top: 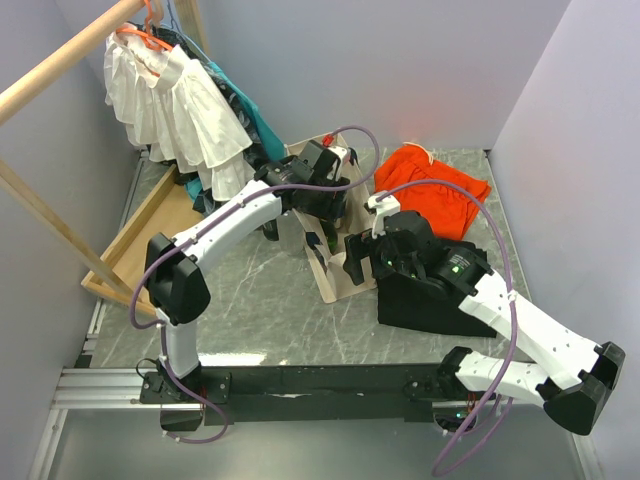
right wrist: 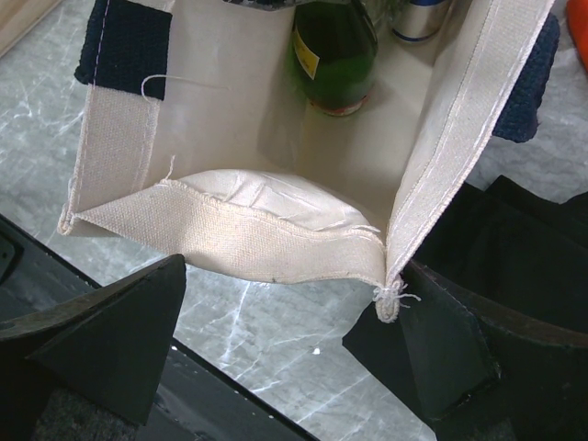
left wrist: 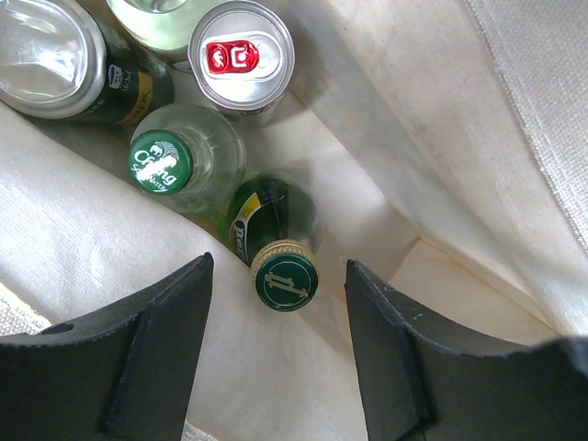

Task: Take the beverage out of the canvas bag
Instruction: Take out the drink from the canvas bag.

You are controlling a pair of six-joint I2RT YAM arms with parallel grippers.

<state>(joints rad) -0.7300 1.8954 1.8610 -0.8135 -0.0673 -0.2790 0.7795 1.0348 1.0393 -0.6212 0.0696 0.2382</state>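
**Far left.** Hanging clothes (top: 175,100) on a rail. They have no bearing on the job.

**Left of centre.** The canvas bag (top: 340,275) stands near the middle of the bench (top: 260,310), and the left pincer (left wrist: 279,271) is down inside its mouth. The jaws are spread, one on each side of a green bottle (left wrist: 274,241) with a dark green cap, and neither pad touches it yet. The bottle is inside the bag at the edge of the group, close against the cloth wall. A clear bottle (left wrist: 161,161) with a green cap is just beside it, and a can (left wrist: 241,57) with a red tab is near.

**Assessment.** The step in hand appears to be closing on the green bottle.
- Seat the pads on the neck below the cap's lip, centred so both meet it together.
- Keep the loose cloth beside the left-hand pad out of the pinch.
- Lift along the bottle's own axis so it clears its neighbours without dragging them.

**Right of centre.** The right pincer (right wrist: 296,271) is spread at the bag's sagging rim. The rim fold and corner seam lie between its jaws, and nothing is pinched. Gripping that rim would likely hold the bag down during the lift.

**Far right.** An orange cloth (top: 430,190) lies apart from the work.
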